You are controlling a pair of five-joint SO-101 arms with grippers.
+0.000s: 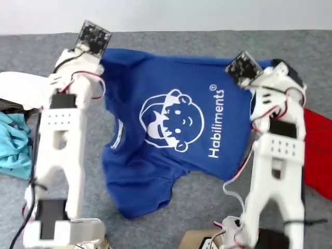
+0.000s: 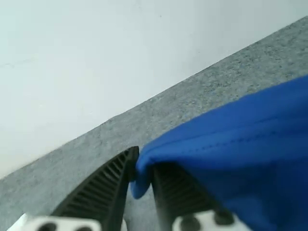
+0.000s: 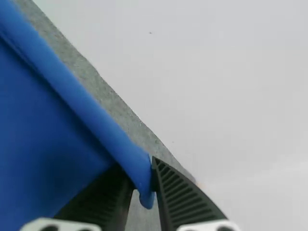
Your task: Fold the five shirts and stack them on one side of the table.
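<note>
1. The blue shirt (image 1: 176, 129) is spread out in the middle of the grey table (image 1: 207, 207). Its white cartoon face print faces up, and its far edge runs along the back of the table.
2. The left gripper (image 2: 142, 178) has its two black ribbed fingers (image 2: 108, 187) clamped on a fold of that blue edge. The fabric bunches up between them and drapes off to one side, over the other finger.
3. The right gripper (image 3: 144, 187) is doing the same thing. Its fingers (image 3: 175, 195) are pinched tight on the rolled blue hem, with a little nub of cloth poking out below the grip.
4. From above, the left arm (image 1: 62, 124) is at one far corner of the shirt and the right arm (image 1: 275, 150) is at the other, so the shirt lies between the two arms.
5. The near part of the shirt is rumpled, with one sleeve folded over (near the front edge of the table).
6. A red shirt (image 1: 317, 155) lies past the right arm.
7. A teal shirt (image 1: 13, 145) and something white (image 1: 21, 88) are bunched up past the left arm (can't tell what the white thing is).
</note>
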